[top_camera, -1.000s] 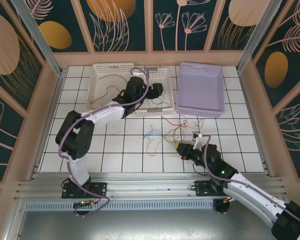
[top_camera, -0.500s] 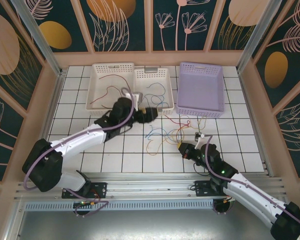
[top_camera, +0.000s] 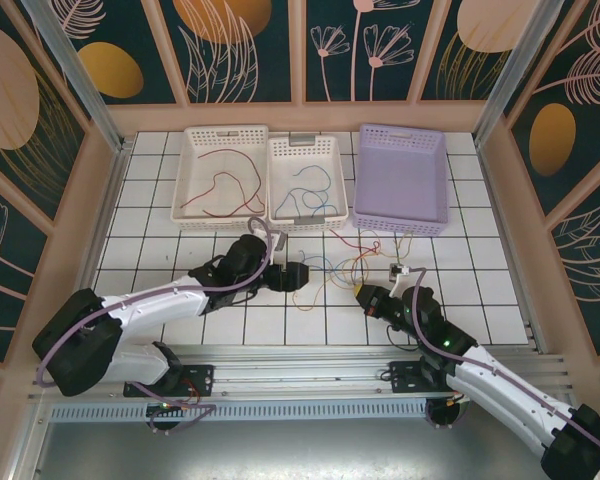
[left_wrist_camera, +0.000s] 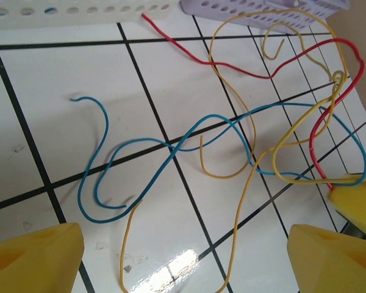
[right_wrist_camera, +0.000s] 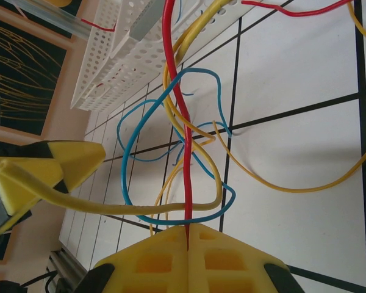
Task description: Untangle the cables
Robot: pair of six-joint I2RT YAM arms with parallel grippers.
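While right gripper [right_wrist_camera: 188, 235] pinches the red cable [right_wrist_camera: 178, 104], left gripper [left_wrist_camera: 183, 262] hovers spread, tangle [top_camera: 330, 265] dead ahead, blue cable [left_wrist_camera: 107, 128] nearest

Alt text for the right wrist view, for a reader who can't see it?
The right gripper has its yellow fingers shut on a thin red wire that runs straight up the frame. A thin blue wire and yellow wires loop across it over the white tiled table, with a white perforated basket at upper left.
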